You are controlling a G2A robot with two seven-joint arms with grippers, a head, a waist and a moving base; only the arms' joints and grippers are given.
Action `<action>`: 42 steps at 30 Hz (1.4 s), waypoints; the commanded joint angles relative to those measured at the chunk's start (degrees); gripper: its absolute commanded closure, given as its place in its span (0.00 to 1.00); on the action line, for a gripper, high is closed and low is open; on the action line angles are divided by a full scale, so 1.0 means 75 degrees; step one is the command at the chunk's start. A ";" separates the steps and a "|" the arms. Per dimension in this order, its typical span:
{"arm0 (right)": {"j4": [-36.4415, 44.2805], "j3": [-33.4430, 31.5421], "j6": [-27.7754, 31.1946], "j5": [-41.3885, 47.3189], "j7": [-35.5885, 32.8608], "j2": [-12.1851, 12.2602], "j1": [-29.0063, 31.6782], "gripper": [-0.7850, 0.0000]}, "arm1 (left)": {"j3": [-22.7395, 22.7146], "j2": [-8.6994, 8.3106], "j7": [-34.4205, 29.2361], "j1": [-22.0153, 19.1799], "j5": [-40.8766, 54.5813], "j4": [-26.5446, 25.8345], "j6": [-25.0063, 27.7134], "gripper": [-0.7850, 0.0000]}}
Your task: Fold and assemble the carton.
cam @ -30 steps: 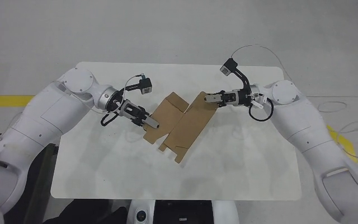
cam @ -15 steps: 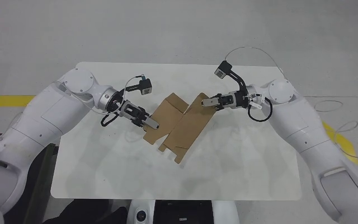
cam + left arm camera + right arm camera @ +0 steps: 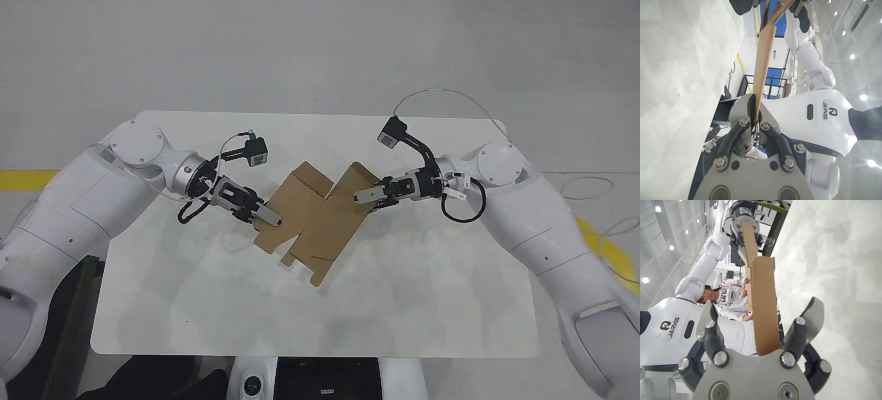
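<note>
Left gripper (image 3: 755, 111) is clamped tight on one edge of the carton (image 3: 763, 62), which looks lifted a bit off the white surface (image 3: 430, 290), around mid-table. Further out, the right gripper (image 3: 762, 304) is spread wide around the opposite edge, not pinching. Early days I'd say: basically flat, no flaps folded.

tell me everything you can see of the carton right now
The carton is a flat, unassembled blank of plain brown corrugated cardboard, with creases across it and notched flaps at its ends. It stretches diagonally between the two arms over the white table, seemingly tilted rather than lying flat. The left claw is shut on one edge; at the opposite end the right claw is open, with a flap standing between its fingers, not pinched.
</note>
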State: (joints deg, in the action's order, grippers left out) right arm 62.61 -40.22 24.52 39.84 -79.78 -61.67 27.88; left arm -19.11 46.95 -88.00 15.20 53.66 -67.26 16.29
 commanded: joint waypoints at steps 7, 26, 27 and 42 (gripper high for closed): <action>-0.0059 0.0001 0.0055 0.0131 0.0055 -0.0008 0.0002 0.72 | -0.0006 0.0009 0.0000 0.0029 -0.0078 -0.0010 0.0000 1.00; -0.0314 -0.0293 0.0090 0.0658 0.0091 -0.0078 0.0148 1.00 | -0.0519 -0.0001 0.0000 0.0161 0.0222 0.0147 0.0000 0.00; -0.0366 -0.0336 0.0166 0.0642 0.0167 -0.0080 0.0154 1.00 | -0.0593 -0.0004 0.0000 0.0177 0.0266 0.0185 0.0000 0.00; -0.0358 -0.0814 0.0750 0.0092 0.1725 -0.0149 0.0577 1.00 | -0.1334 0.0375 0.0586 0.0781 0.1011 0.0936 0.0193 0.00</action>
State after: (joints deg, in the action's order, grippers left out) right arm 59.48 -45.99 30.26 40.91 -67.98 -62.83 31.84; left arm -29.11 49.41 -84.44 20.77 61.11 -60.30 17.77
